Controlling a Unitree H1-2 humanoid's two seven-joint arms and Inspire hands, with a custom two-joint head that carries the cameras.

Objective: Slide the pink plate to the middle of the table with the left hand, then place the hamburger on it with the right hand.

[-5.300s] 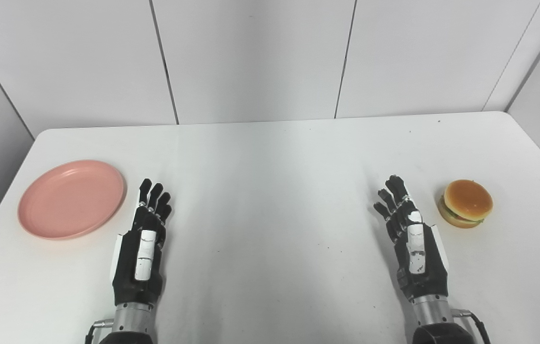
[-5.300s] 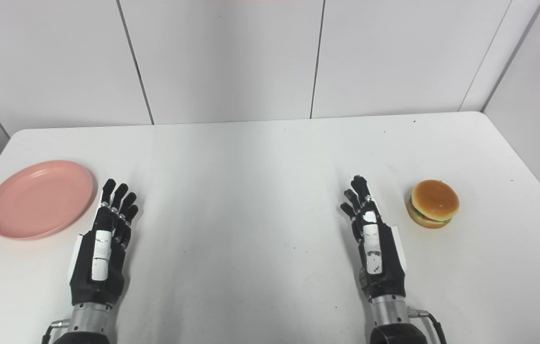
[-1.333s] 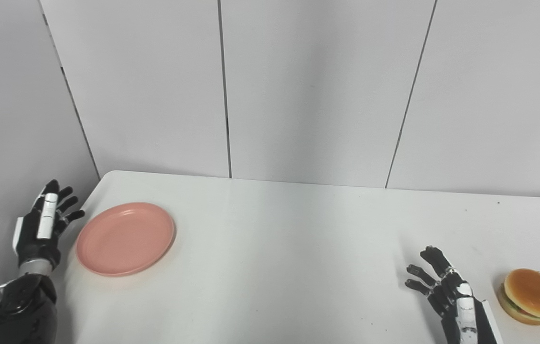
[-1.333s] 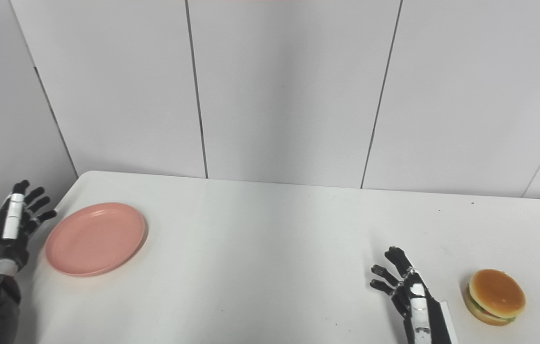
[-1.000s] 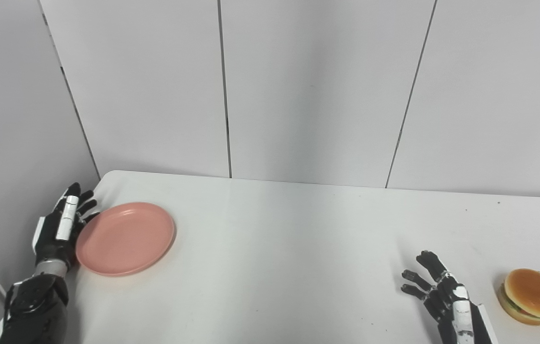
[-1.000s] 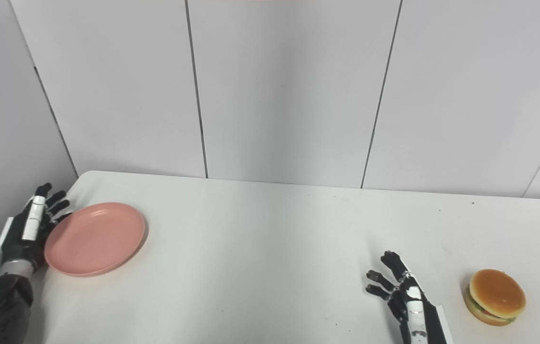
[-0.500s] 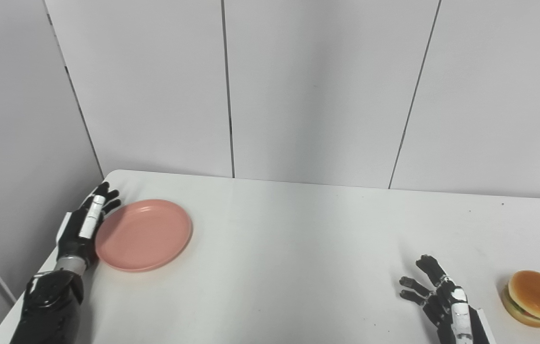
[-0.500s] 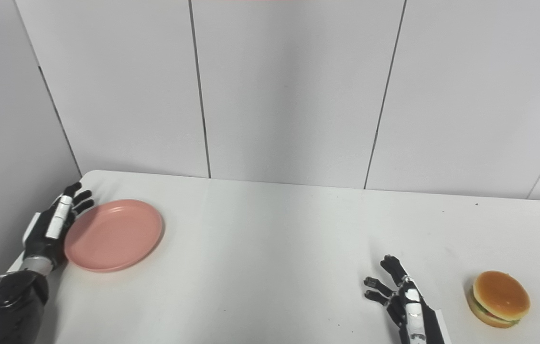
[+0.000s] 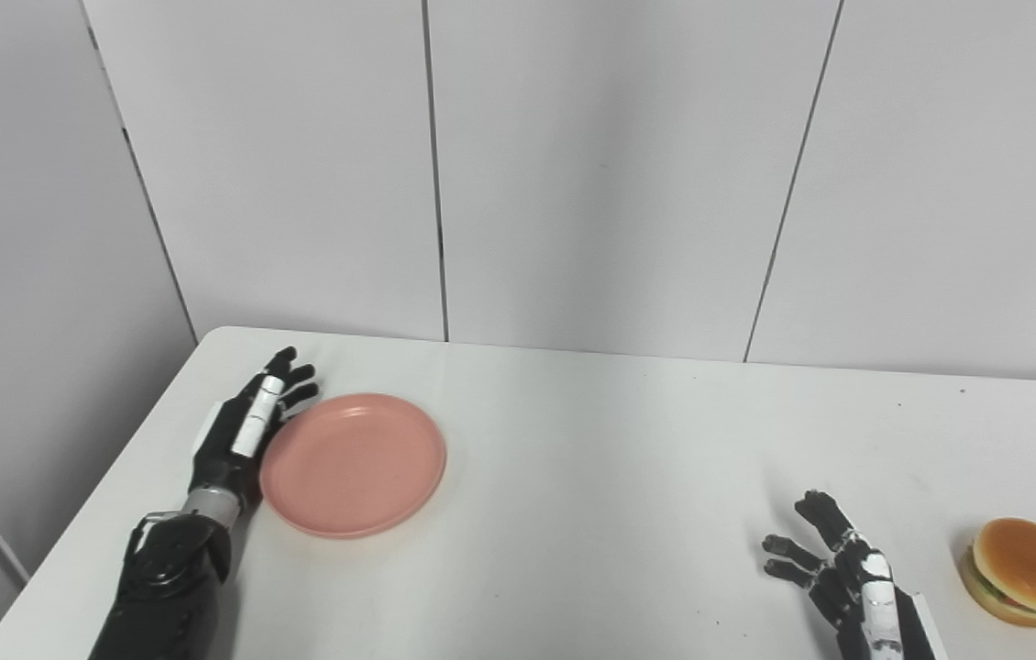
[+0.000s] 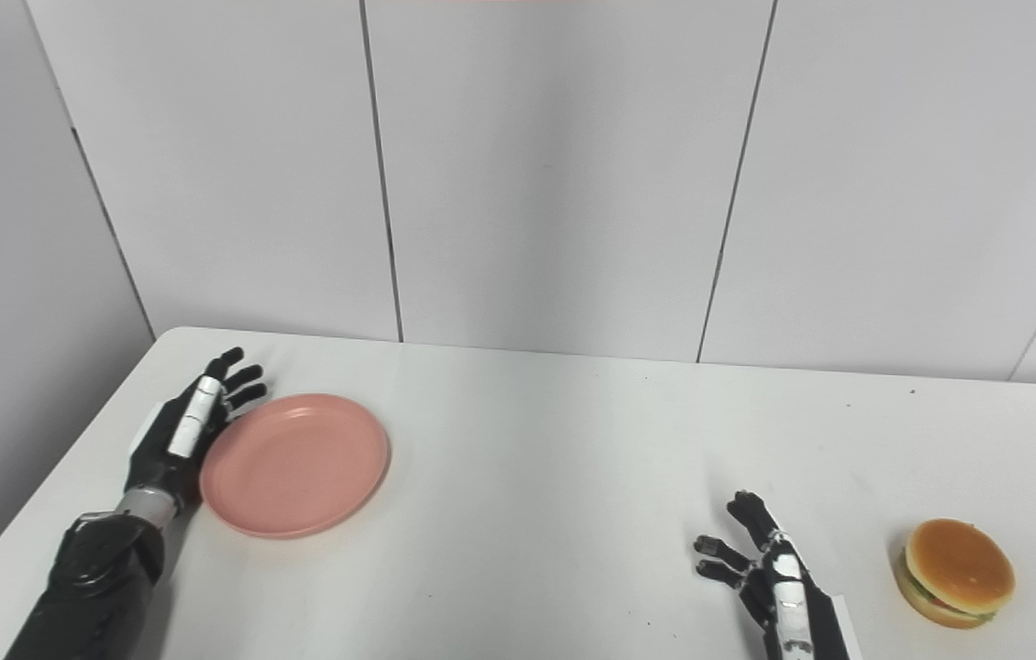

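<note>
Pink plate (image 9: pixel 353 463): flat on the white table (image 9: pixel 591 431), left of centre. Left hand (image 9: pixel 243 433): fingers spread, grasping nothing, its edge pressed against the plate's left rim. Hamburger (image 9: pixel 1022 570): on the right part of the table. Right hand (image 9: pixel 839 577): fingers apart and empty, near the hamburger but not touching it.

right hand (image 9: pixel 862 600) wrist and arm cut off by bottom edge; left hand (image 9: pixel 243 435) palm side faces pink plate (image 9: pixel 355 466), contact with rim not resolvable.
</note>
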